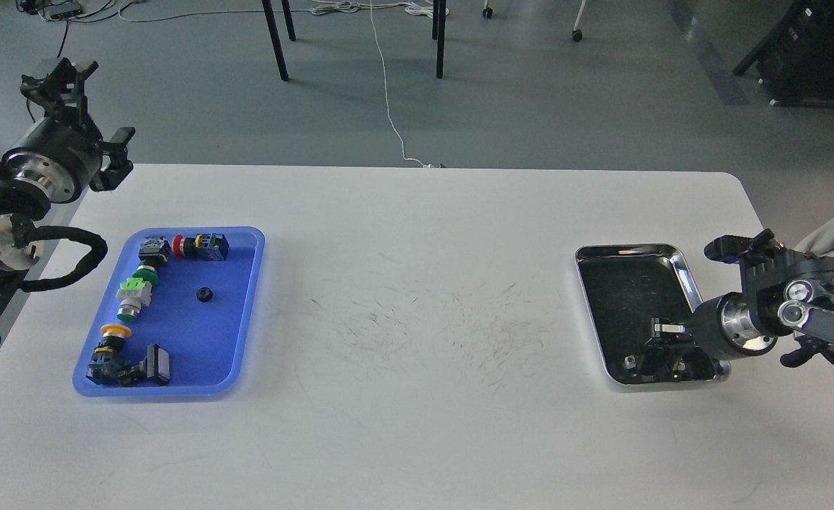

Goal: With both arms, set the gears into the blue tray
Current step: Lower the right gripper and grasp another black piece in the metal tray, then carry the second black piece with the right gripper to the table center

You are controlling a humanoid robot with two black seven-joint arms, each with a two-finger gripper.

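Our left gripper point(59, 74) hangs raised off the bench's point(417, 297) far left corner, its jaws spread and empty. Nearby, the blue tray point(246, 312) holds one black gear point(205, 295) beside coloured push-button switches point(137, 290). Far right, our right gripper point(661, 343) dips into the silver tray point(679, 258); we cannot tell its jaws' state.

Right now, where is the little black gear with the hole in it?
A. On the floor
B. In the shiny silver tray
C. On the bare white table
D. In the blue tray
D: the little black gear lies on the open floor of the blue tray, to the right of the coloured push-button switches and apart from them.
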